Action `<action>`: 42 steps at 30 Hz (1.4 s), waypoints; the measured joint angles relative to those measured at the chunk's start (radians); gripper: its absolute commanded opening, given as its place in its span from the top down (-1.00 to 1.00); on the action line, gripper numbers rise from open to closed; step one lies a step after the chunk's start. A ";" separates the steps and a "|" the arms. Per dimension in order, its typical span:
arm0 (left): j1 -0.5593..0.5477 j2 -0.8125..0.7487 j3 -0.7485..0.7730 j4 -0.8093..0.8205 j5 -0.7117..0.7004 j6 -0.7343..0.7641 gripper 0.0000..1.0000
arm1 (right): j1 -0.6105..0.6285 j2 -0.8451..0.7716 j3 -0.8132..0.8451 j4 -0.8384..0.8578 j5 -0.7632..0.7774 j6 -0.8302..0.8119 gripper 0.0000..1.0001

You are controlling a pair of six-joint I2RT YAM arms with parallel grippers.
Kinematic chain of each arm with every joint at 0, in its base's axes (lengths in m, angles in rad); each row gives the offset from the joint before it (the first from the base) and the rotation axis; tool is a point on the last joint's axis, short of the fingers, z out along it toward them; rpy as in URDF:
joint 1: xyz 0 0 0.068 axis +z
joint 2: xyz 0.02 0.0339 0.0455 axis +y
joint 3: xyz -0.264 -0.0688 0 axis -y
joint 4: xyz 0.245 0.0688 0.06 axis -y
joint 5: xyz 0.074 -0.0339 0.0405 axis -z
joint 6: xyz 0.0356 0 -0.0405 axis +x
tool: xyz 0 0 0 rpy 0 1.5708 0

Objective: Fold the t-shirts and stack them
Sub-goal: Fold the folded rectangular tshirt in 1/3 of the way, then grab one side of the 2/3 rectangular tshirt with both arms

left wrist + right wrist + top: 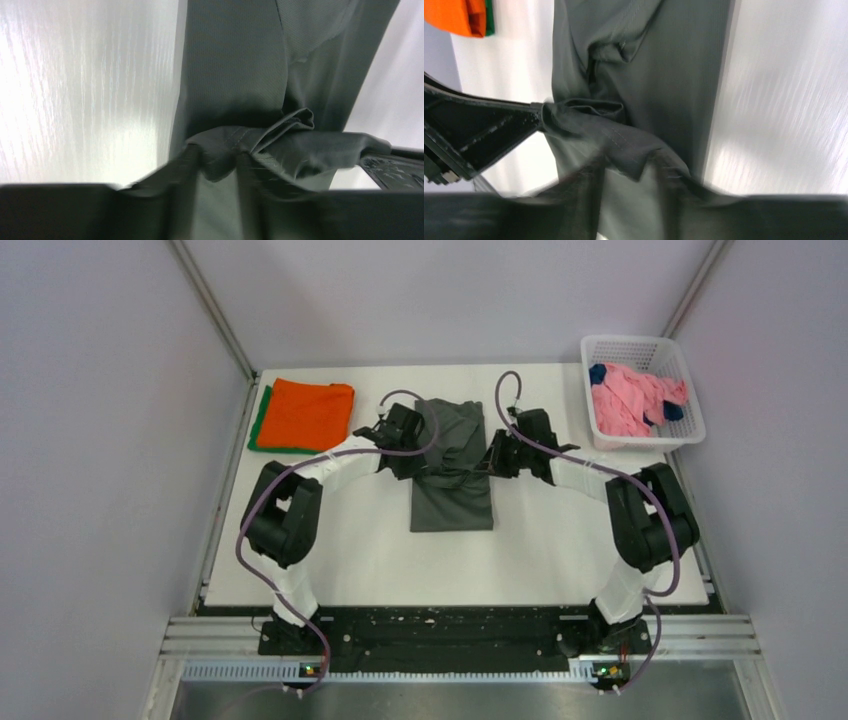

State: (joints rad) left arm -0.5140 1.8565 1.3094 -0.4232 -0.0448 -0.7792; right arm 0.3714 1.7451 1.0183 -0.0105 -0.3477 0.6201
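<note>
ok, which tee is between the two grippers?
The dark olive-grey tee, mid-table, left gripper and right gripper at its sides. The orange tee sits on the green tee far left; pink tee and navy tee are in the basket.

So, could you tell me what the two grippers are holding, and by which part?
The dark olive-grey t-shirt: a raised edge across its middle bunches at the left gripper and right gripper. Whether the jaws actually clamp it cannot be told.

Olive-grey t-shirt (452,498) lengthwise on white table (565,545)
</note>
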 measured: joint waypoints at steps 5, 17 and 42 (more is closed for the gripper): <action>0.034 0.016 0.037 -0.024 -0.003 0.007 -0.97 | -0.023 0.042 0.068 0.009 0.017 -0.023 -0.77; 0.043 -0.369 -0.278 0.002 -0.014 -0.010 -0.98 | 0.056 -0.248 -0.173 0.035 0.022 -0.080 -0.94; 0.002 -0.568 -0.658 0.042 0.043 -0.138 -0.98 | 0.188 0.178 0.212 0.070 0.183 -0.124 -0.97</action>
State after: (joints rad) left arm -0.5117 1.2881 0.6510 -0.3809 -0.0017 -0.9173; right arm 0.5598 1.9232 1.2308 0.0597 -0.1642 0.4965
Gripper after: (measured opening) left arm 0.987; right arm 0.985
